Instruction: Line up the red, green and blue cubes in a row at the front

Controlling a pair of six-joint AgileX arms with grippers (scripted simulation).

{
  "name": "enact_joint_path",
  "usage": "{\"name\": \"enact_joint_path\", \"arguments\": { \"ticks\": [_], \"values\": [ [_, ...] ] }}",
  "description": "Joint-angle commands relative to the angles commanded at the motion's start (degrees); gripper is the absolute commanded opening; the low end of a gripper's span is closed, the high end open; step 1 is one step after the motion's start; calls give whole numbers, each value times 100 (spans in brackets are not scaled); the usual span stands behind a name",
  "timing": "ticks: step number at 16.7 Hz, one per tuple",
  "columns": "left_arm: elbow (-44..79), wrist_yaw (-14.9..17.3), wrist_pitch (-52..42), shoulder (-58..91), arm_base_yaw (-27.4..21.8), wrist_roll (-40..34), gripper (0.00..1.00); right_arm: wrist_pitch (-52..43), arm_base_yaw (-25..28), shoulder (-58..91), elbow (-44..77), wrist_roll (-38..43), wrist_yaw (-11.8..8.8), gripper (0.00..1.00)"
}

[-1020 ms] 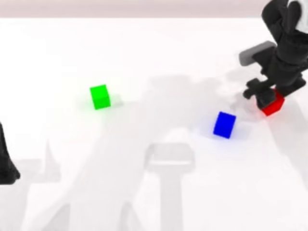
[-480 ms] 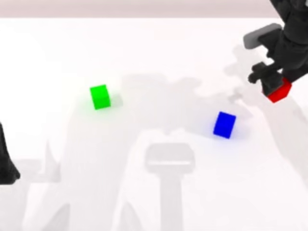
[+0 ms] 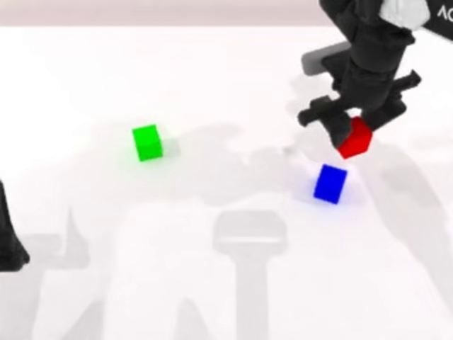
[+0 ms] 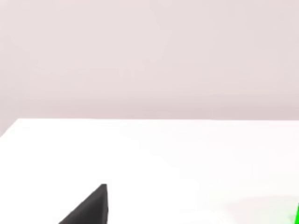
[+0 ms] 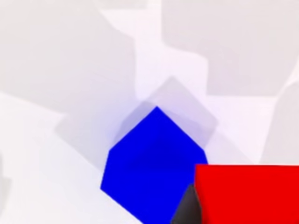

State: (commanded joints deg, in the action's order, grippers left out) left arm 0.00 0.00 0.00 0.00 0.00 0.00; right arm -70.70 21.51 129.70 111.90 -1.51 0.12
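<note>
White table [image 3: 212,71]; green cube [image 3: 147,142], blue cube [image 3: 330,183] resting on it.

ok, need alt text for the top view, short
The right gripper, shut on the red cube, holds it just above the blue cube on the right of the white table. The green cube sits alone at left, and the left arm is parked at the left edge.
</note>
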Motion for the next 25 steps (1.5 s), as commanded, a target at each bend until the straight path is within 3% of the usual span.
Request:
{"name": "enact_joint_path", "arguments": {
  "ticks": [9, 13, 16, 21, 25],
  "values": [
    [0, 0, 0, 0, 0, 0, 100, -539, 2565, 298, 523, 4370, 69, 0],
    [0, 0, 0, 0, 0, 0, 100, -607, 3450, 232, 675, 5732, 129, 0],
    [0, 0, 0, 0, 0, 0, 100, -614, 3749, 188, 727, 6124, 162, 0],
    [0, 0, 0, 0, 0, 0, 100, -588, 3742, 203, 696, 6139, 153, 0],
    [0, 0, 0, 0, 0, 0, 100, 46, 3737, 263, 155, 6162, 163, 0]
  ]
}}
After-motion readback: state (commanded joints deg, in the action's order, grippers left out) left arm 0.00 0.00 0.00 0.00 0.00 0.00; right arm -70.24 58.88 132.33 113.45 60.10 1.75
